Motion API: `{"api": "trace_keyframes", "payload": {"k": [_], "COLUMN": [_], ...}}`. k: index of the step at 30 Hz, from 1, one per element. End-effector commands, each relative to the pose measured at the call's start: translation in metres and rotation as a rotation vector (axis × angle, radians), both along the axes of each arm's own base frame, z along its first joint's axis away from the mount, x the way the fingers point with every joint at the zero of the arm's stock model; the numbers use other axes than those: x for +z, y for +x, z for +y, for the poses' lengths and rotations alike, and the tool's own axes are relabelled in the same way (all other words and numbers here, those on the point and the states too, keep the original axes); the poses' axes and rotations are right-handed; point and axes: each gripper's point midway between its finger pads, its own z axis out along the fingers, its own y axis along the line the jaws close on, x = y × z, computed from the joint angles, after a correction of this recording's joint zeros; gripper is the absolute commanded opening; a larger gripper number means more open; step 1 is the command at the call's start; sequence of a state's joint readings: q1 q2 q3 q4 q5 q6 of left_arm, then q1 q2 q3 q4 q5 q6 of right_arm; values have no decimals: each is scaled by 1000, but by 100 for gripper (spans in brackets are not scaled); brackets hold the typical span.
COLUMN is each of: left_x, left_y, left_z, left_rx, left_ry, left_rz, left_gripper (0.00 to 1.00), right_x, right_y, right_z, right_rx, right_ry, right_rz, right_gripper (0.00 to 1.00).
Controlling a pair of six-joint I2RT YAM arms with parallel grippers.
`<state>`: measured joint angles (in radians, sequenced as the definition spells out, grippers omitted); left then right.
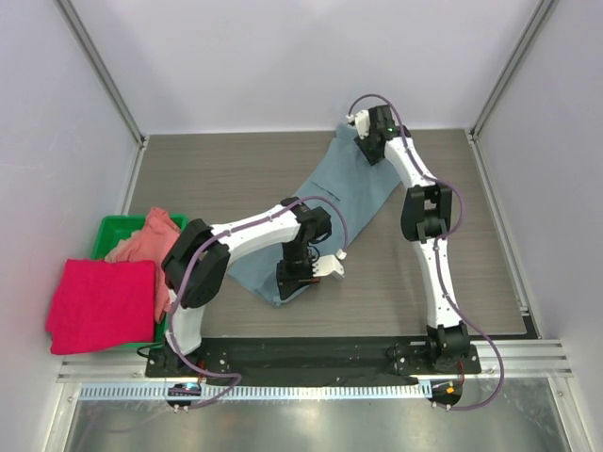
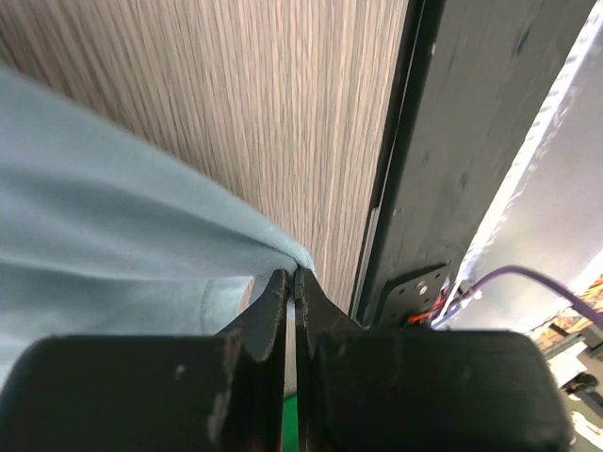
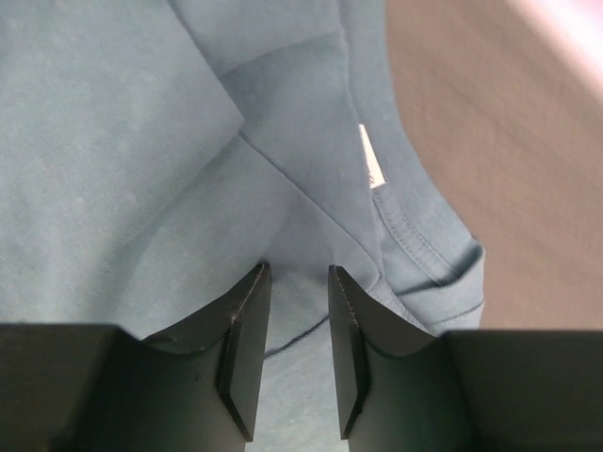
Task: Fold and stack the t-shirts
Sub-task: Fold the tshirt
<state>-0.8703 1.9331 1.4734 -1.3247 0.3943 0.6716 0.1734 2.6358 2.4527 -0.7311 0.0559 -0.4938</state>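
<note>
Centrally on the wood-grain table [image 1: 236, 179] between pale walls [image 1: 283, 56], left gripper [image 2: 293, 276] pinches the blue t-shirt [image 1: 353, 184]; right gripper [image 3: 297, 273] gapes.

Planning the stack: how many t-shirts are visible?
3: the slate-blue t-shirt on the table, the salmon t-shirt in the green bin, the crimson t-shirt draped over its near edge. More may hide beneath.

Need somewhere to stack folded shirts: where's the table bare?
The table is bare at far left, between the green bin and the blue t-shirt, and at right, beyond the right arm. Crowded: the middle, under shirt and left arm.
</note>
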Motion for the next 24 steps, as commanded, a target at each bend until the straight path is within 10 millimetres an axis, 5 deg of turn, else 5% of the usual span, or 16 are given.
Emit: {"api": "trace_keyframes", "payload": {"k": [1,2,6,9,12,13,17,20,24], "left_x": [8,7,5,14,39,48,41,14,-16], "left_y": [-11,-11,-6,-1,8,14,30,29,30], "left_z": [-16,-21,-52,-77,-92,-92,-78,-56,-46], "left_rx": [26,27,69,106,126,128,141,145,161], "left_ry": [-11,-15,-36,-90,-159,-179,-154,-67,-41], "left_rz": [67,64,84,106,64,23,-63,-42,-51], "left_gripper": [1,1,7,23,36,38,38,31,30], "right_x": [-30,-16,-12,8,60,97,140,150,131], "right_y": [14,26,35,42,50,52,37,21,1], "right_z": [42,51,98,109,101,93,77,73,72], "right_rx": [77,86,191,166,85,59,2,1,-1], "right_ry": [36,46,75,124,188,216,264,279,284], "right_rz": [-13,-70,-154,-209,-297,-348,-367,-341,-263], "right_gripper": [39,40,41,42,46,47,49,50,50]}}
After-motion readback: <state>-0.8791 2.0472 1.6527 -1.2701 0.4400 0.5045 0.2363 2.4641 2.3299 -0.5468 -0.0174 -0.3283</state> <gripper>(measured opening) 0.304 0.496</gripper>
